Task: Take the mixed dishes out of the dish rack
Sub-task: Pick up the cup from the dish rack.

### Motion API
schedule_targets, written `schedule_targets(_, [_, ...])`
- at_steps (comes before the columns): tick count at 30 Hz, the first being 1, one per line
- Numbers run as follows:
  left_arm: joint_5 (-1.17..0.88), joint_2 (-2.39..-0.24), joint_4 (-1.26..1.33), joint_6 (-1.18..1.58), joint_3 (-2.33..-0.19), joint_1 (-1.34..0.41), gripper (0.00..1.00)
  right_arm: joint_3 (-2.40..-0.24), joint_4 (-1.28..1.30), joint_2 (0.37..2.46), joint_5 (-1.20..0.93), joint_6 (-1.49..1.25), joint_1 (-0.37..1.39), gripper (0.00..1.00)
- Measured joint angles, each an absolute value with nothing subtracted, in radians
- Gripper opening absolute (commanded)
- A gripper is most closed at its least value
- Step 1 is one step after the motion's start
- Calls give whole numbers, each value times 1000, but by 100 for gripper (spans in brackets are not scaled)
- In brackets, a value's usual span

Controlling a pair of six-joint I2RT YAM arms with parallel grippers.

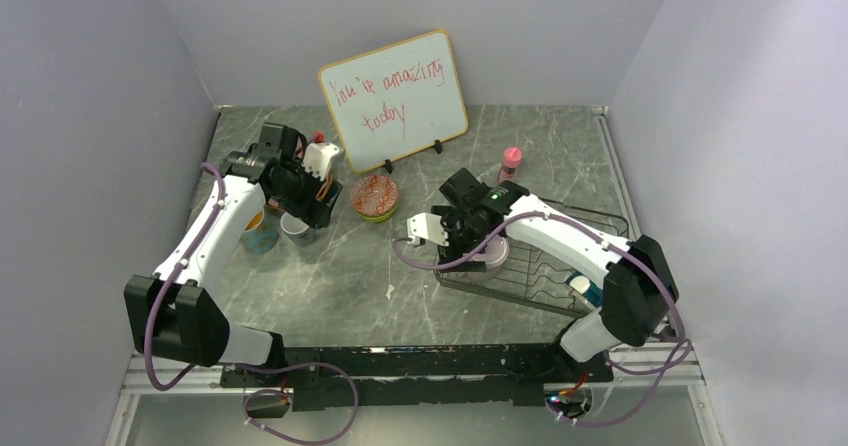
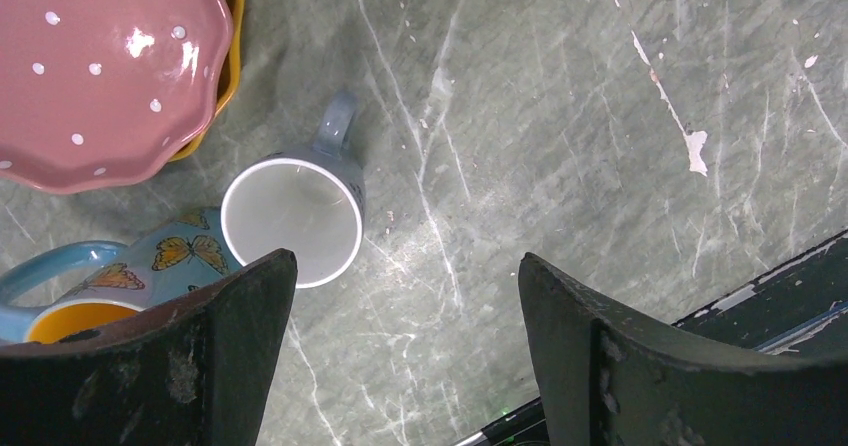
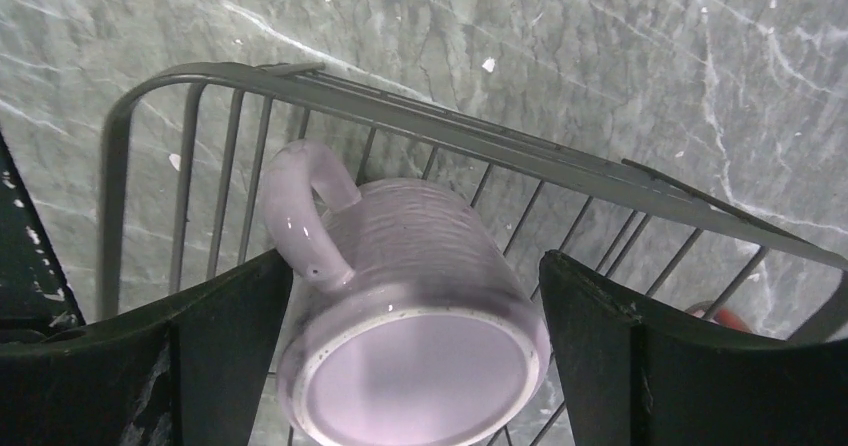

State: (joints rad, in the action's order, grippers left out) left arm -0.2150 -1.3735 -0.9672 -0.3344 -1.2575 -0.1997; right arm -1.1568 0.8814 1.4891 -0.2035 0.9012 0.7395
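R gripper (image 3: 415, 351) hangs over a corner of the dish rack (image 3: 400, 106), jaws wide, one finger either side of the lilac mug (image 3: 400, 296). There's a gap on the R side. The L finger sits just beside the handle, contact there can't be told. Mug lies on its side on the wires, base toward the wrist cam, handle at ~10 o'clock, tucked against the rack's low rim. In top view the rack is at ~3 o'clock of the table (image 1: 340, 296), w/ a blue-white piece (image 1: 583, 286) at its near end, beside the R arm's elbow.

L gripper (image 2: 405, 356) hovers above bare table at ~10 o'clock, jaws wide, nothing btwn them. Around it in wrist view:
- grey-blue mug (image 2: 295, 221) upright, white inside, handle at 1 o'clock, just beside the L finger
- butterfly cup (image 2: 150, 266) just beside that mug at 8 o'clock, yellow inside
- pink dotted plate (image 2: 100, 66) at 10 o'clock, on top of a yellow dish (image 2: 232, 46) whose edge peeks out

Red-patterned bowl (image 1: 375, 198) stands btwn the two grippers. Whiteboard (image 1: 393, 101) w/ red writing leans at the back, 12 o'clock. Small pink bottle (image 1: 510, 163) stands at ~1 o'clock, behind the rack.

Table top is grey-green marble-look, white veins, a few chipped spots. Pale lilac-grey walls (image 1: 100, 116) close it in on three sides.
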Motion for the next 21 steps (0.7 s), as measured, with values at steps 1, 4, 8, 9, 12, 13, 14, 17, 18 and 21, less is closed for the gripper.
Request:
schedule_targets(1, [-216,-1374,-967,-335,-1258,-200,86,-1157,881,1500,-189,904,743,94])
schedule_targets(4, [-217,-1374,-967,-335,-1258,-200,86,-1158,880,1528,-160,907,743,91])
schedule_targets(8, [-218,-1374,-967,-335,-1258,-200,85,-1161,873,1549,-123,906,743,83])
schedule_targets(9, [-220,-1374,-967,-335,-1258,-200,85,-1161,871,1551,-112,905,743,81])
schedule_targets(12, [-223,-1374,-967,-335,-1258,-200,85,-1161,866,1551,-91,901,743,74])
schedule_targets(13, [-223,-1374,-967,-335,-1258,-200,85,-1161,866,1551,-87,897,743,71])
schedule_targets(14, [-223,-1374,-967,-335,-1258,-200,85,-1161,867,1551,-85,895,742,69])
schedule_targets(17, [-224,-1374,-967,-335,-1258,-199,85,-1161,867,1550,-85,879,735,66])
schedule_targets(18, [-224,-1374,-966,-335,-1258,-200,85,-1161,868,1550,-84,873,730,66])
schedule_targets(21, [-224,-1373,-966,-335,-1258,-200,85,-1161,869,1550,-87,858,719,68])
